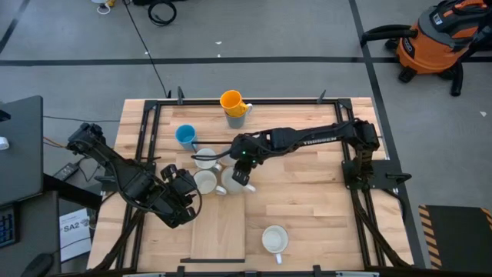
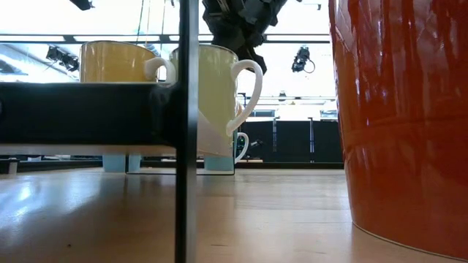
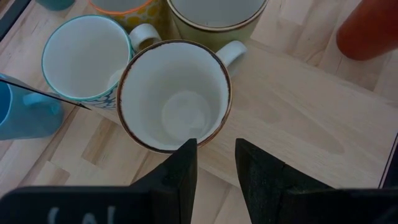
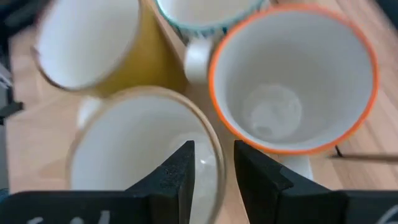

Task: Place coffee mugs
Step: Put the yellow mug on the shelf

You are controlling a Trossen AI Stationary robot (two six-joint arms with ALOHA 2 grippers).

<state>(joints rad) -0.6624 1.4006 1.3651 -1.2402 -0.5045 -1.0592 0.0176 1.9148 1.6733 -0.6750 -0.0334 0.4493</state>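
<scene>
Above cream mug (image 4: 143,155) rim, right fingers (image 4: 186,171)

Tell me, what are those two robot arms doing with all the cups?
They are setting out coffee mugs on a wooden table. The left tool hovers above the rim of a brown-edged white mug. The right tool hovers above a cream mug, beside an orange-rimmed mug. Several mugs are bunched mid-table. A blue mug, a yellow mug and a white mug stand apart.
</scene>
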